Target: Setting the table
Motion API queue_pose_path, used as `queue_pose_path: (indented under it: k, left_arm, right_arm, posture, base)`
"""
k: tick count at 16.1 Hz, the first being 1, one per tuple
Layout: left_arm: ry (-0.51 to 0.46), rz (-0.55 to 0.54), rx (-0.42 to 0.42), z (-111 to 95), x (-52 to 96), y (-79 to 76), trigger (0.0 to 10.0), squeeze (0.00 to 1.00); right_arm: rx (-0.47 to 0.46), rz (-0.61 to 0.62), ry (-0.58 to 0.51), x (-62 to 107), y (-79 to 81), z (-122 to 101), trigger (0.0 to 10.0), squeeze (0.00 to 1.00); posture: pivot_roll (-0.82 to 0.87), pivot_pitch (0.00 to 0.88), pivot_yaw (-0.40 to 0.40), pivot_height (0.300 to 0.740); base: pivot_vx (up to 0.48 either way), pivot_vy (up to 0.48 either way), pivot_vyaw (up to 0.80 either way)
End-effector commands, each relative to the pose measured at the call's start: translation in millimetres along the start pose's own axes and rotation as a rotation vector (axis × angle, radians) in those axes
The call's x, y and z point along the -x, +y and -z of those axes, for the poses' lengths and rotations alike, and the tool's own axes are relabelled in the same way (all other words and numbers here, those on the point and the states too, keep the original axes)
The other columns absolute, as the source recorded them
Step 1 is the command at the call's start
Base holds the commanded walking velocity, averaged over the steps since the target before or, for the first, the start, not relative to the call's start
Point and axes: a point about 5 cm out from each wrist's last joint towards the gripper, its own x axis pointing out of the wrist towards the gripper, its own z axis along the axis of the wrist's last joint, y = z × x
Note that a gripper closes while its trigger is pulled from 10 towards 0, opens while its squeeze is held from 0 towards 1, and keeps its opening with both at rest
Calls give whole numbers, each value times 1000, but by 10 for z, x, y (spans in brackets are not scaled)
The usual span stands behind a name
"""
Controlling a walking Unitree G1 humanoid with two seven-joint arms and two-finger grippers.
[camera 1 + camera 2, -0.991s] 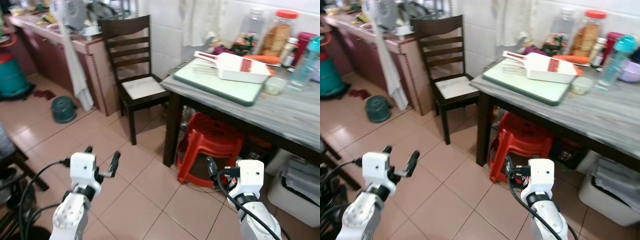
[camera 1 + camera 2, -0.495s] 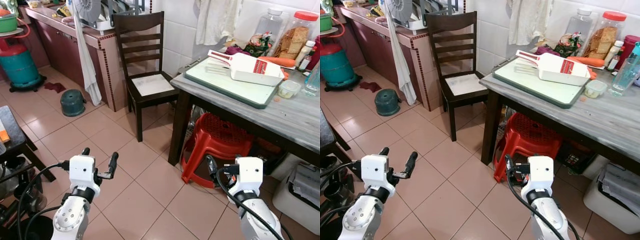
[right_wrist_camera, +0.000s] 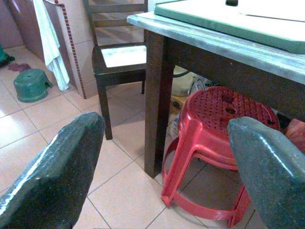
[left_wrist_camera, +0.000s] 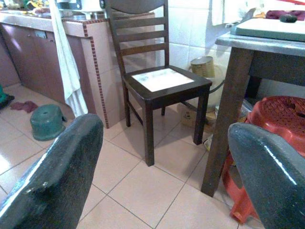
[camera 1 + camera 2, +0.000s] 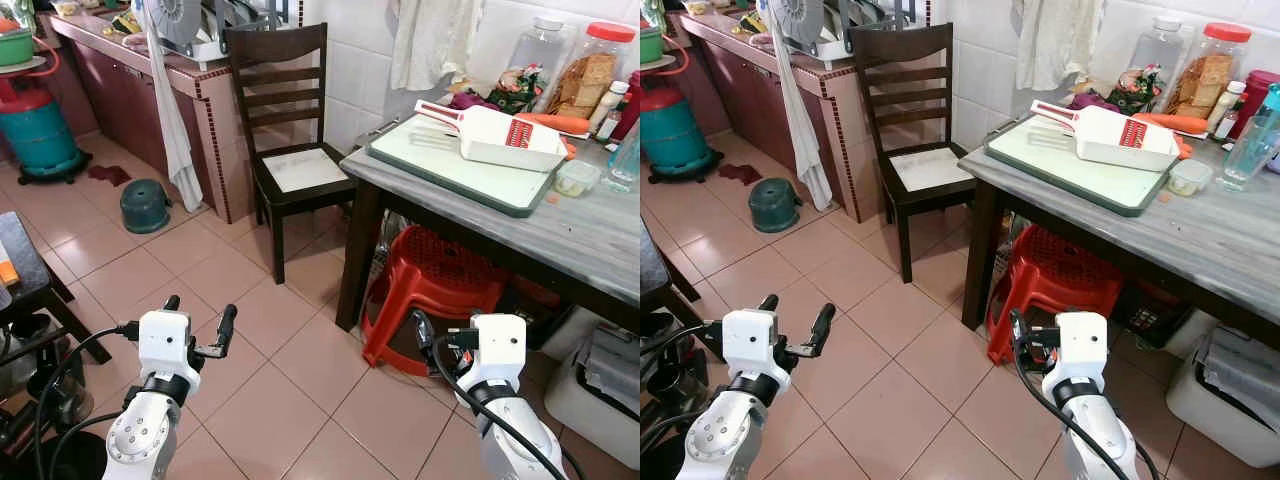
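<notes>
A: Where is the table?
B: It stands ahead of the robot, to its right, against the tiled wall. Its top is grey and its legs are dark.

A: What lies on the table?
B: A green board lies near the table's corner, and a white slicer with red parts lies on the board. Behind it, along the wall, stand jars, and a small tub stands just beside the board.

A: And under the table?
B: A red stool stands under it, near the corner leg. A dark chair stands beside the table, against the wall.

A: Where are the grippers?
B: Both are held at about table-top height above the floor tiles, well apart from the table. The left gripper is farther from the table, with its fingers apart and nothing between them. The right gripper is in front of the stool; in its wrist view its fingers are also apart and hold nothing.
</notes>
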Motion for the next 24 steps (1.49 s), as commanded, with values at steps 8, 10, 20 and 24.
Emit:
queue_pose_path:
  k: [8, 10, 20, 24]
  left_arm:
    - [-36, 32, -40, -100, -238, -66, 10000, 0]
    - [-31, 42, -43, -98, -234, -84, 10000, 0]
    - [-30, 20, -51, -77, -264, -55, 10000, 0]
    - [-6, 45, -44, -48, -282, -78, 10000, 0]
  right_arm:
    - [-18, 51, -63, 26, 19, -74, 10000, 0]
    - [15, 58, -60, 44, -5, -77, 10000, 0]
    - [11, 112, -55, 73, -57, -58, 10000, 0]
    - [9, 116, -55, 60, -60, -53, 10000, 0]
  posture:
    - [9, 0, 24, 740]
    - [8, 0, 26, 740]
    - [1, 0, 27, 740]
    - [-1, 0, 25, 740]
  base:
    - [0, 0, 0]
    - [0, 0, 0]
    - [0, 0, -130]
    - [0, 0, -797]
